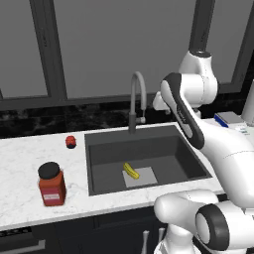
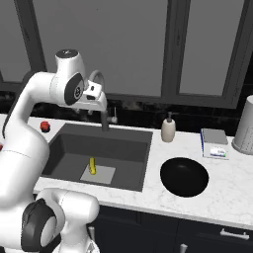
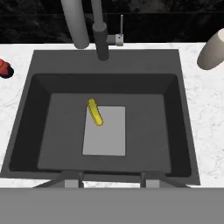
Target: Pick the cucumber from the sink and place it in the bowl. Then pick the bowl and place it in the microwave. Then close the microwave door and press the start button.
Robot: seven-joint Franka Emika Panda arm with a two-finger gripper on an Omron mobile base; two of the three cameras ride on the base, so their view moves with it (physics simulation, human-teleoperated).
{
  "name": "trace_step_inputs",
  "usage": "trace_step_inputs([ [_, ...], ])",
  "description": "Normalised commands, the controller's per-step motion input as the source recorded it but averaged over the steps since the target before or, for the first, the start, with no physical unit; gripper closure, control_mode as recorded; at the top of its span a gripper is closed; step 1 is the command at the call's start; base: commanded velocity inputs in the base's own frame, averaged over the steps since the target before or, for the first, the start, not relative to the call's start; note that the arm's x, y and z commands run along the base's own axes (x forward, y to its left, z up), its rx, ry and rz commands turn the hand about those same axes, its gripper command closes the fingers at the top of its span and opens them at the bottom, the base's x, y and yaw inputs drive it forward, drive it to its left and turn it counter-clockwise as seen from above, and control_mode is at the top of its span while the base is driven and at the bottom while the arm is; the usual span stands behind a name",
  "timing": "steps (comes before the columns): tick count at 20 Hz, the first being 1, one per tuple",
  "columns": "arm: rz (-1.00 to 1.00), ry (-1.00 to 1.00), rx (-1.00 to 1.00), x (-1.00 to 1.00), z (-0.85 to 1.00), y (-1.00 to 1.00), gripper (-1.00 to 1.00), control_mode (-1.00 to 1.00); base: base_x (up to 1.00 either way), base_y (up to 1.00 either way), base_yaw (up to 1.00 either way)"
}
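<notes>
The cucumber (image 1: 131, 170) (image 2: 92, 165) (image 3: 95, 112), a short yellow-green stick, lies on the floor of the dark grey sink (image 1: 109, 149) (image 2: 123, 148) (image 3: 148, 92), half over the pale drain patch's left edge. My gripper (image 3: 111, 180) hangs high above the basin and looks straight down into it. It is open, its two fingertips (image 3: 72, 179) set wide apart with nothing between them. The glossy black bowl (image 2: 184, 176) sits on the counter just right of the sink. The microwave and its door are out of view.
A tall curved faucet (image 1: 138, 94) (image 3: 101, 35) rises behind the basin. Left of the sink are a small red fruit (image 1: 71, 142) (image 2: 45, 126) and a red jar (image 1: 51, 184). To the right stand a soap bottle (image 2: 169, 128), a flat box (image 2: 215, 143) and a grey canister (image 2: 244, 126).
</notes>
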Motion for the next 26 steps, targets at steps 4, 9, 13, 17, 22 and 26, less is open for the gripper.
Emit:
trace_step_inputs([
  [4,0.0,0.0,0.0,-0.06,0.0,0.01,-1.0,-1.0,0.0,0.0,0.0],
  [9,0.0,0.02,-0.03,-0.54,-0.39,0.4,-1.0,-1.0,0.0,0.0,0.0],
  [13,0.0,-0.02,-0.14,-0.62,-0.47,1.0,-1.0,-1.0,0.0,0.0,0.0],
  [17,0.0,0.16,-0.12,-0.13,-0.98,0.84,-1.0,-1.0,0.0,0.0,0.0],
  [22,0.0,0.23,-0.04,0.35,-1.0,0.1,-1.0,-1.0,0.0,0.0,0.0],
  [26,0.0,0.06,0.0,0.69,-0.88,0.0,-1.0,-1.0,0.0,0.0,0.0],
])
